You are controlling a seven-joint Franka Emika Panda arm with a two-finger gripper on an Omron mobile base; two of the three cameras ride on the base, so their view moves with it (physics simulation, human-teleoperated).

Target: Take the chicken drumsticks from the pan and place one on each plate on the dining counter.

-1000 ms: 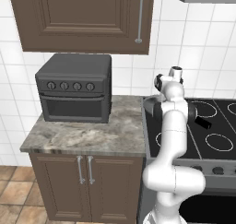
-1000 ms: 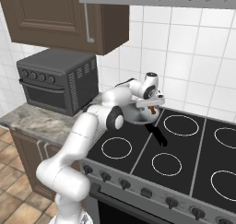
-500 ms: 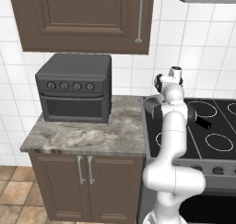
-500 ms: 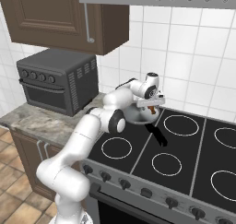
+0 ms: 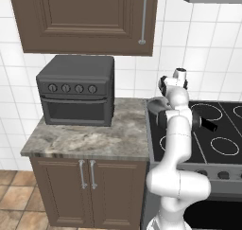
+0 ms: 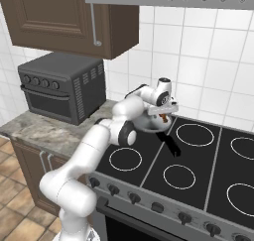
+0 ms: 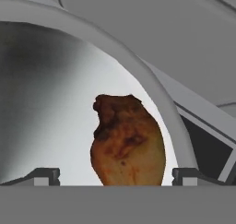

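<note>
Nearest in the hand view, the gripper point(image 7: 115, 174) stands with its jaws wide, one dark tip on each side of a chicken drumstick point(image 7: 127, 142) and neither touching it, so nothing is held. The drumstick lies between the tips on the pale floor of the pan point(image 7: 152, 98), near its curved rim. It looks light and fairly stiff, but its glazed, rounded skin may be slippery; the thick meaty middle seems the safest place to close on, rather than a narrow bone end. Beyond the rim lies the black stovetop point(image 6: 198, 160). From the right base view, the hand hangs low over the pan at the stove's back left. Further left, the marbled tabletop point(image 5: 90, 137) carries a dark toaster oven point(image 5: 75, 89).
</note>
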